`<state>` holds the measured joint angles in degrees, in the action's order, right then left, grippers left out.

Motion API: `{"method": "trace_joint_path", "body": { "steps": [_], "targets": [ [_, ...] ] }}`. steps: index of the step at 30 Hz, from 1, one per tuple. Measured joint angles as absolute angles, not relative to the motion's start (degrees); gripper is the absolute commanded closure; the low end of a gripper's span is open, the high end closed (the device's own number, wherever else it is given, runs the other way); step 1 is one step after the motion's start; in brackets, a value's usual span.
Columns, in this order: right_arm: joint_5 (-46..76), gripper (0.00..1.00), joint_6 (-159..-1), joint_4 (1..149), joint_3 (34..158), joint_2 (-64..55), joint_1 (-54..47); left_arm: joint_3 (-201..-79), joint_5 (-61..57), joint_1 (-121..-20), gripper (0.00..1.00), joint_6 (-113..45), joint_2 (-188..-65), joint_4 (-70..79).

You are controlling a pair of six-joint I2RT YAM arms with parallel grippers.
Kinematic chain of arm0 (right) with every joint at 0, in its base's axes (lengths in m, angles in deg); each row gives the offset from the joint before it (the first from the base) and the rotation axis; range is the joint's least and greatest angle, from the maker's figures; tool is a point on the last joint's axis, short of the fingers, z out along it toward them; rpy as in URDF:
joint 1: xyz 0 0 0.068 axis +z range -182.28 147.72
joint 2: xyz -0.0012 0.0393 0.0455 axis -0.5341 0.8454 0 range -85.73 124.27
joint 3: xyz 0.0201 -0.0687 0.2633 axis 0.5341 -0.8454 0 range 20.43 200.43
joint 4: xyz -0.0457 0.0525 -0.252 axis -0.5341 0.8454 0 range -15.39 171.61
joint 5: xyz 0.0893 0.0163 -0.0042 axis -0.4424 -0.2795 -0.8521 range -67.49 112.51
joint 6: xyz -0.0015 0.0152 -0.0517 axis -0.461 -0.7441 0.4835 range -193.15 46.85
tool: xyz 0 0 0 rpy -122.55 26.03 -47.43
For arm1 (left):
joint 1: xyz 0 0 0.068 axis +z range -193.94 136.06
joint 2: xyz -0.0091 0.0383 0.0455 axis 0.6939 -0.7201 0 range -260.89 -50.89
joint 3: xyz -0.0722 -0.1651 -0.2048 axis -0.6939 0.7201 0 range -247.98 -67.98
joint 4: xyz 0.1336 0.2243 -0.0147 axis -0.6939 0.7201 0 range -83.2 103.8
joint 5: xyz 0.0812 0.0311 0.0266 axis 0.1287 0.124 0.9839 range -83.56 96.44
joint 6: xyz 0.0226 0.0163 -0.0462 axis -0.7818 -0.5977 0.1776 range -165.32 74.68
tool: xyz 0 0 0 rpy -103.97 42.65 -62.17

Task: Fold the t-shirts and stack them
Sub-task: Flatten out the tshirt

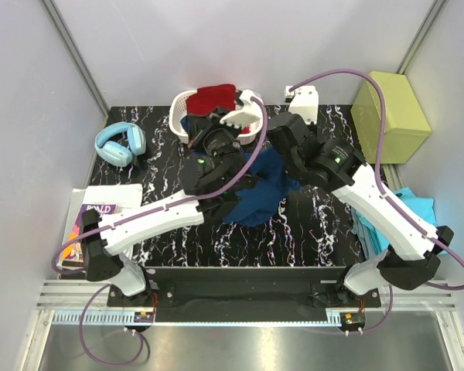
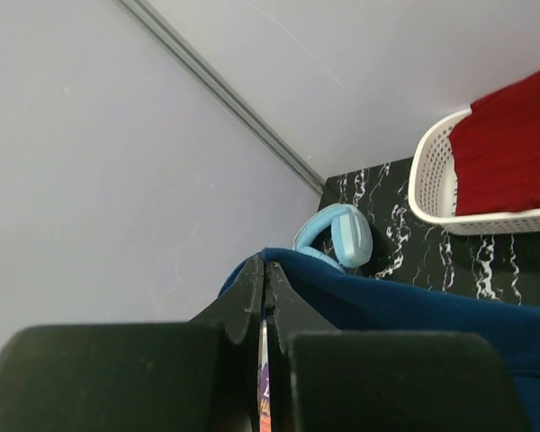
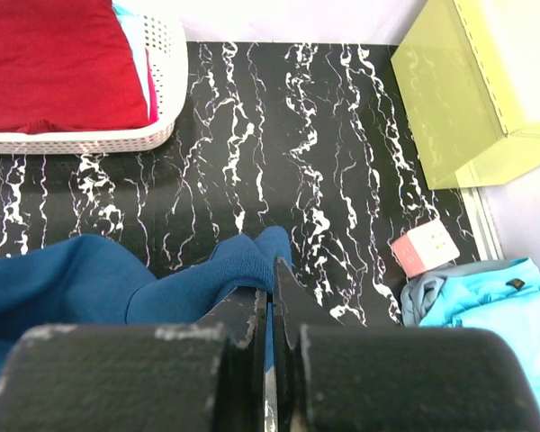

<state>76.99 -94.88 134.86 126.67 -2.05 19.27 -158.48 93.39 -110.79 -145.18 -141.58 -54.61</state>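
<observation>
Top external view: both arms are stretched forward and angled inward over the table's middle, where the navy blue t-shirt (image 1: 257,193) is bunched between them. One edge of it is pinched in the closed left gripper (image 2: 264,267), and another is clamped by the right gripper (image 3: 272,270). A dark red t-shirt (image 1: 214,97) is seen in the white basket (image 1: 179,116).
</observation>
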Motion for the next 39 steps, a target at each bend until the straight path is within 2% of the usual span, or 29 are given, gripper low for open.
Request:
{"method": "trace_joint_path", "body": {
  "steps": [6,15,22,25,31,39],
  "targets": [
    [75.53,1.00,-93.27,131.47,126.67,0.53,18.37,-151.07,93.22,-110.68,1.00,-127.84,-137.47,-27.79],
    [73.19,1.00,-91.08,133.19,124.44,3.65,16.86,-138.59,95.01,-106.15,1.00,-100.37,-133.10,-2.76],
    [70.91,1.00,-90.01,126.05,124.29,3.65,14.39,-129.15,92.74,-108.32,1.00,-91.10,-136.86,22.66],
    [70.17,1.00,-89.73,124.54,124.29,3.65,13.87,-126.07,88.61,-110.11,1.00,-85.46,-136.78,32.78],
    [68.79,1.00,-89.42,122.42,124.29,4.20,12.73,-124.95,73.13,-111.38,1.00,-72.06,-134.81,49.87],
    [66.91,1.00,-89.42,121.85,124.11,5.21,12.38,-142.20,52.00,-99.58,1.00,-49.35,-135.53,64.34]
  ]
}}
